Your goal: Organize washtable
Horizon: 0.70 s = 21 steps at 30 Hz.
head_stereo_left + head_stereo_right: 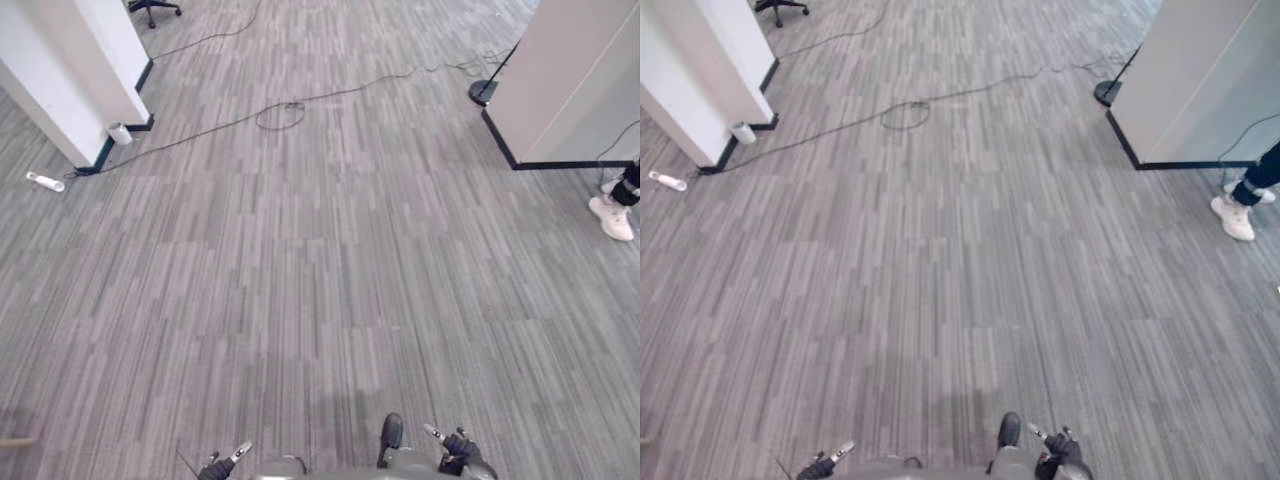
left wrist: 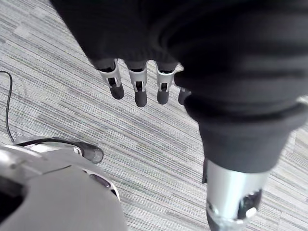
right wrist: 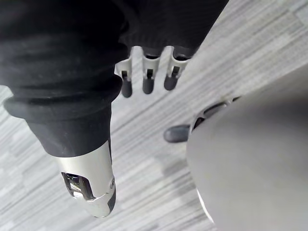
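Hangs left hand (image 2: 139,86) and right hand (image 3: 147,79) slack — fingers relaxed, empty, carpet (image 1: 320,250) below them — presumably just walking to the washtable.

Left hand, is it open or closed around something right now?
Open. In its wrist view the left hand hangs with its fingers straight and relaxed above the grey carpet, with nothing between them and the thumb.

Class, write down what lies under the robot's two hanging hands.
Grey striped carpet lies under the left hand and right hand, both open and empty. Each hand's dark cover hides the carpet right below its palm.
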Available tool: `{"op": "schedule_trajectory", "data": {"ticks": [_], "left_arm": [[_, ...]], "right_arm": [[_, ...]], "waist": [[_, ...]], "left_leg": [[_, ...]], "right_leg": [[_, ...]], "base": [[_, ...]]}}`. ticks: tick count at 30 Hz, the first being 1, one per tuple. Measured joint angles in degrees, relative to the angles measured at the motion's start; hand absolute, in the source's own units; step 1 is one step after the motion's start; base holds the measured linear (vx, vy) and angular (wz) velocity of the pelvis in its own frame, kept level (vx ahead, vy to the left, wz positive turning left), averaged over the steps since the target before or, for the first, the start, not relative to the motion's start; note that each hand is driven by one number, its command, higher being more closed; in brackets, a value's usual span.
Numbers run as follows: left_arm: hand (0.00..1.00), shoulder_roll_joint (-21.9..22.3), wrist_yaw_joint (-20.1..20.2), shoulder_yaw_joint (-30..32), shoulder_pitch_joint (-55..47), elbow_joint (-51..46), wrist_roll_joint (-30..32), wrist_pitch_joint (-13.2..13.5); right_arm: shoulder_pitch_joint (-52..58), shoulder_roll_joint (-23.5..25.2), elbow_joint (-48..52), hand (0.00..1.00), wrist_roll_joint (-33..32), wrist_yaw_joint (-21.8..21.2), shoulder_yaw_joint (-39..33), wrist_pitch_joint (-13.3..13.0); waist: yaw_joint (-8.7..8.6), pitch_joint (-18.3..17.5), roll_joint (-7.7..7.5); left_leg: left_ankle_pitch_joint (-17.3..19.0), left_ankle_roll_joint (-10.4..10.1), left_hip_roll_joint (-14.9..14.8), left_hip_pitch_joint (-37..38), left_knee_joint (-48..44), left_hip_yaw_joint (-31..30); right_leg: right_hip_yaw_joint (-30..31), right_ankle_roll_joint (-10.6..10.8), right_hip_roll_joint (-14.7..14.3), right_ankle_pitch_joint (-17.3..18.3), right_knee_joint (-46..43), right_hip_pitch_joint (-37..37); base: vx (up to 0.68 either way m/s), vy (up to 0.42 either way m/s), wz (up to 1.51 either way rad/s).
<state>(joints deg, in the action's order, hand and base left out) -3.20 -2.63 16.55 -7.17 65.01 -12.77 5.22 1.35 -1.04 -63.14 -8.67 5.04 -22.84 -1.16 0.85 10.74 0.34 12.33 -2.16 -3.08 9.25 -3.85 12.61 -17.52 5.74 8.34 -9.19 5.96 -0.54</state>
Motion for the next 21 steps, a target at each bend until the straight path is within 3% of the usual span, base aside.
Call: {"op": "schedule_trajectory", "data": {"ticks": [8, 21], "left_arm": [[0.0, 0.3, 0.1, -3.6, 1.9, 0.9, 2.3, 0.0], [0.0, -1.0, -0.8, -5.1, 2.2, 0.8, 2.3, 0.2]], "right_arm": [[0.0, -1.5, -1.1, 0.0, -0.2, 0.2, -0.4, 0.0], [-0.7, -1.6, 0.4, 0.0, -2.8, 1.5, 2.1, -0.9]], "waist": [[-0.36, -1.7, 2.21], [-0.92, -2.5, 1.06]], "left_leg": [[-0.6, -1.1, 1.7, 0.8, -2.0, 0.2], [-0.6, -1.1, 2.2, 2.0, -2.0, 0.3]], "right_leg": [[-2.1, 0.2, 2.2, -0.3, 0.0, -2.0], [-2.7, -0.2, 2.7, -0.7, 0.0, -3.4]], "base": [[0.05, 0.023, 0.03], [0.01, -0.005, 0.02]]}}
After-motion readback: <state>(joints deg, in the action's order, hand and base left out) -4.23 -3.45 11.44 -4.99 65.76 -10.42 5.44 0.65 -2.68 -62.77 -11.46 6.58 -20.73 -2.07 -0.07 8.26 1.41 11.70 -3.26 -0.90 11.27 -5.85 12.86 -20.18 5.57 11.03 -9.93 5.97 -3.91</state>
